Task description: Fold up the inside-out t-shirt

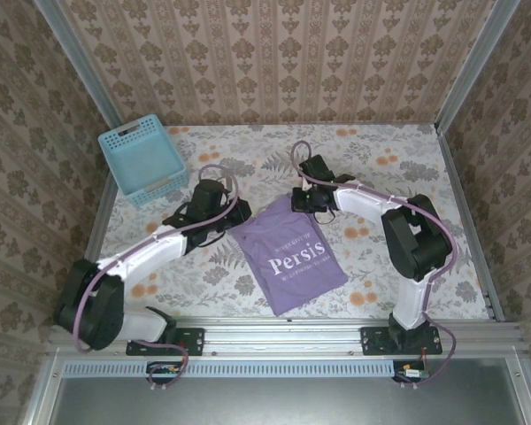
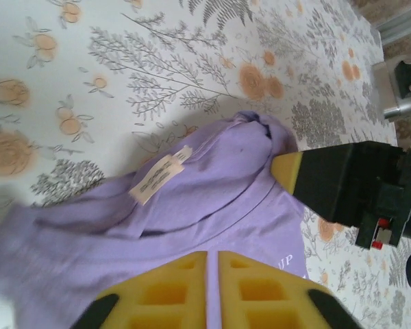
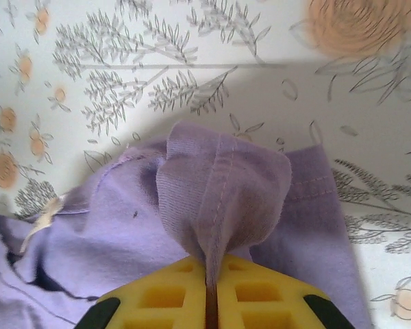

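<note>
Your workpiece, the t-shirt (image 1: 288,254), is soft, matt lavender knit cloth with stitched seams and flat white print on one face. Its sewn-in label (image 2: 159,175) looks like thin, pale woven tape. The pads (image 3: 260,296) of the right gripper (image 3: 211,291), like those of the left gripper (image 2: 212,277), appear as matt yellow moulded material with recessed cells, backed in black. The left arm's shell (image 1: 149,255) looks like smooth, slightly glossy white plastic. The basket (image 1: 142,158) is light-blue plastic lattice. The table (image 1: 380,168) carries a matt, floral-printed covering. The front rail (image 1: 292,329) is pale, brushed-looking metal.
</note>
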Controlling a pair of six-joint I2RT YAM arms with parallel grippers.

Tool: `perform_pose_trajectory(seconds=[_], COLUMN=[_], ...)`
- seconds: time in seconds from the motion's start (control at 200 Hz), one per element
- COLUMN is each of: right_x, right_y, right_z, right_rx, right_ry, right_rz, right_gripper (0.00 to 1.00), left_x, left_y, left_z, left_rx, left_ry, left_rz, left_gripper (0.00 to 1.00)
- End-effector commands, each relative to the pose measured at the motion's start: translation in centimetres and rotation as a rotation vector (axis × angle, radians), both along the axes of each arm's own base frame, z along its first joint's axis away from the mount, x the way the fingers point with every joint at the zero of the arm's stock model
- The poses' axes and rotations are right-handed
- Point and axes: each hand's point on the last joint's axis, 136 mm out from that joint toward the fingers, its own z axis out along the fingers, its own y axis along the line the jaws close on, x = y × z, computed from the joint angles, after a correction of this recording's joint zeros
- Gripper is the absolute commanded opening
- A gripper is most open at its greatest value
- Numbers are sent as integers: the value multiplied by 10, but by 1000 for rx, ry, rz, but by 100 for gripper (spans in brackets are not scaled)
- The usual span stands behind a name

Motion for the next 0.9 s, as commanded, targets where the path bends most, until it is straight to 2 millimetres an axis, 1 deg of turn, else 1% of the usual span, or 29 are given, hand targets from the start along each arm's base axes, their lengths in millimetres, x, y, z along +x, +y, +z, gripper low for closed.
perform_pose_trajectory(seconds=[0.0, 0.07, 0.11, 0.235, 0.34, 0.425, 0.505, 0.59, 0.705, 0.775, 0.895], right_x=[1, -3, -7, -17, -26, -29, -30, -30, -29, -30, -29], right_y=[-7, -17, -21, -25, -27, -31, -32, -30, -30, -31, -31], right_z=[5, 1, 0, -1, -5, -5, -5, -5, -5, -4, -4], right_rx=[7, -12, -11, 43, 62, 60, 57, 62, 63, 60, 57], right_ry=[-16, -8, -6, -1, 6, 2, 1, 4, 3, 2, 1], right_rz=[-52, -105, -135, -187, -209, -217, -216, -214, -214, -214, -213], right_gripper=[9, 8, 8, 8, 8, 8, 8, 8, 8, 8, 8], left_x=[-17, -17, -16, -5, 4, 9, 13, 17, 20, 21, 21], left_y=[35, 36, 34, 20, 13, 10, 5, -2, -6, -7, -8], left_z=[-47, -60, -66, -71, -75, -79, -84, -87, -96, -101, -103], left_rx=[150, 163, 158, 133, 138, 145, 141, 126, 145, 149, 166], left_ry=[149, 194, 215, 222, 225, 233, 241, 243, 276, 291, 295], left_rz=[103, 102, 96, 60, 44, 38, 28, 13, 5, 6, 5], left_gripper=[25, 34, 37, 44, 44, 43, 42, 38, 37, 39, 42])
